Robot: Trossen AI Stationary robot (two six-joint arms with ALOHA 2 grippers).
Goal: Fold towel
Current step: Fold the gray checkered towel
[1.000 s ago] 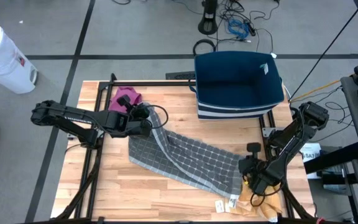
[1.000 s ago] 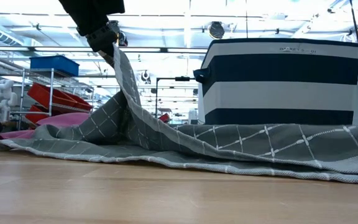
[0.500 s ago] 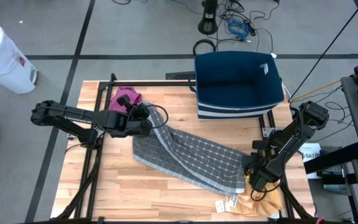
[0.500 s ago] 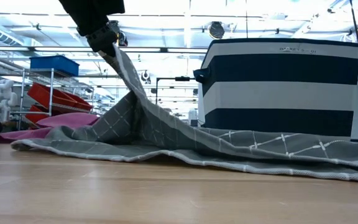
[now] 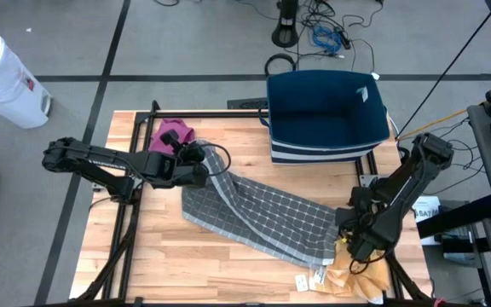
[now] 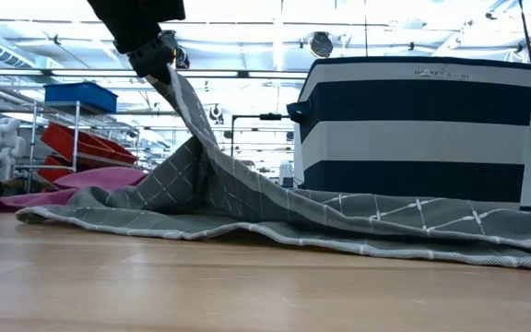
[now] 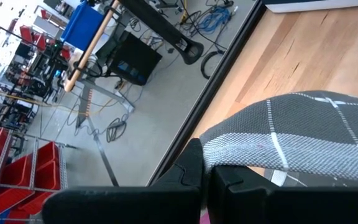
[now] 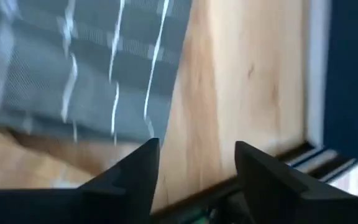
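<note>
The grey checked towel (image 5: 271,217) lies slantwise across the wooden table (image 5: 228,273), from the middle left to the near right. Its far left part is drawn up into a peak (image 6: 178,111); the rest lies flat on the table (image 6: 385,221). My left gripper (image 5: 209,170) is shut on that peak, above the table's left half. My right gripper (image 5: 348,240) hangs open above the table by the towel's near right end (image 8: 73,68), with nothing between its fingers (image 8: 194,165). My left gripper pinches the towel's raised far left edge (image 7: 229,152) between its two fingers, coming from the table's left side and slanting down. The cloth bends over the fingertips (image 7: 194,171). From there it hangs down in a tent (image 6: 192,166) to the part resting on the table.
A navy and white striped basket (image 5: 326,115) stands at the far right of the table. A pink cloth (image 5: 173,135) lies at the far left. Paper tags and a brown scrap (image 5: 326,277) lie at the near right corner. The table's near left part shows bare wood.
My right gripper has opened, let go of the towel's near right end and risen away from the table. That end has sunk flat onto the table. Before that, the towel's lower part slid a little toward the right. The peak held by my left gripper stayed in place.
</note>
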